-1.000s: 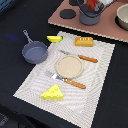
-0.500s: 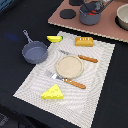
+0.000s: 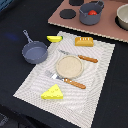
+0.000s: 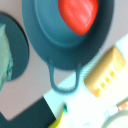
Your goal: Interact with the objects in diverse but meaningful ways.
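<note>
A red tomato lies inside a grey-blue pot on the brown toy stove board at the back. In the wrist view the same tomato and pot fill the picture, seen from straight above. The golden-brown bread loaf rests on the striped mat near the pot, and shows too in the wrist view as bread. A yellow banana lies at the mat's back corner. The cheese wedge sits near the mat's front edge. No gripper fingers show in the exterior view.
A round tan plate sits mid-mat between an orange-handled knife and fork. A grey frying pan stands at the exterior view's left. The stove board carries black burner discs and a pale bowl.
</note>
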Motion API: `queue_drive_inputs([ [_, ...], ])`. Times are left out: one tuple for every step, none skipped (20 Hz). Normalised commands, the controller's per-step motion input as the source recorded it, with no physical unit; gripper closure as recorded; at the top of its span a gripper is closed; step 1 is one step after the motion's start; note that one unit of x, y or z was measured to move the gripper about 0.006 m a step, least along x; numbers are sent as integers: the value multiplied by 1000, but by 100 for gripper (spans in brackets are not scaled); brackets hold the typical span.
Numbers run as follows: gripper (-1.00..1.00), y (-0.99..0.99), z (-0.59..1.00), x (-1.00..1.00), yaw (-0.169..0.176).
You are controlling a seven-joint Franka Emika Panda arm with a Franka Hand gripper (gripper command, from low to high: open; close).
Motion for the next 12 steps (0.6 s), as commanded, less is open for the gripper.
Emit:
queue_drive_inputs([
  [-100, -854, 194, 9, 19],
  [-100, -909, 129, 0, 10],
  [-100, -946, 77, 0, 4],
  [-100, -946, 0, 0, 0],
  [-100, -949, 0, 0, 0],
  [-100, -977, 0, 31, 0],
  [-100, -1000, 0, 123, 0],
  [-100, -1000, 0, 237, 0],
  [-100, -1000, 0, 309, 0],
  [-100, -1000, 0, 391, 0],
  [-100, -1000, 0, 420, 0],
  [-100, -1000, 0, 380, 0],
])
